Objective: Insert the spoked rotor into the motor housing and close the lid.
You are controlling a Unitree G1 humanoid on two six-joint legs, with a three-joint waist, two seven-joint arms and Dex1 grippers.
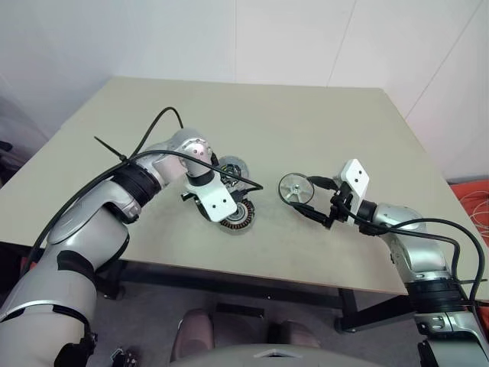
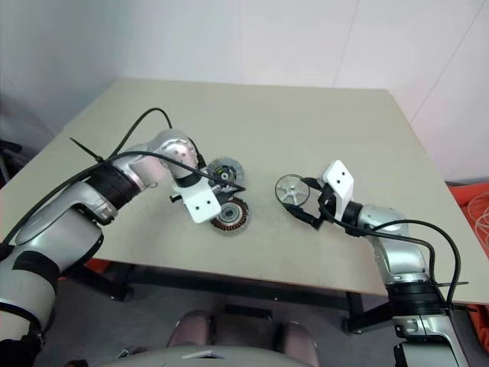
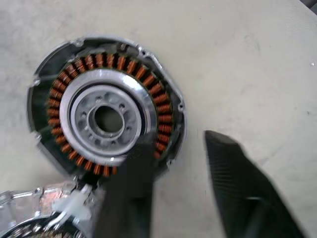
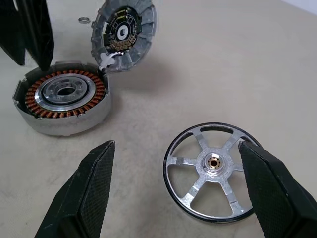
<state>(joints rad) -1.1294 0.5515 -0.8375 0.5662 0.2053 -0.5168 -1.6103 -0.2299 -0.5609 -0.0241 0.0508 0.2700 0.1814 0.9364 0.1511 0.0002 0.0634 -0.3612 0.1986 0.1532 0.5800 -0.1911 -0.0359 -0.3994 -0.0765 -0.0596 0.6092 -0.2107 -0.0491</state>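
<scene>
The motor housing point(image 4: 62, 99), a dark puck with copper windings around a pale hub, lies on the table point(image 1: 321, 130). Behind it the lid point(image 4: 126, 32) leans tilted, white segments showing. My left gripper point(image 3: 181, 144) points down over the housing point(image 3: 106, 119) and is open, one finger point(image 3: 129, 198) above the windings' edge and the other outside the wall. The spoked rotor point(image 4: 213, 171) lies flat to the right. My right gripper point(image 4: 176, 148) is open just short of the rotor point(image 1: 294, 189), holding nothing.
A tiny loose metal ring point(image 4: 84, 20) lies on the table beyond the lid. A white connector point(image 3: 74, 206) sits between lid and housing. The table's front edge point(image 1: 252, 275) runs close below both grippers.
</scene>
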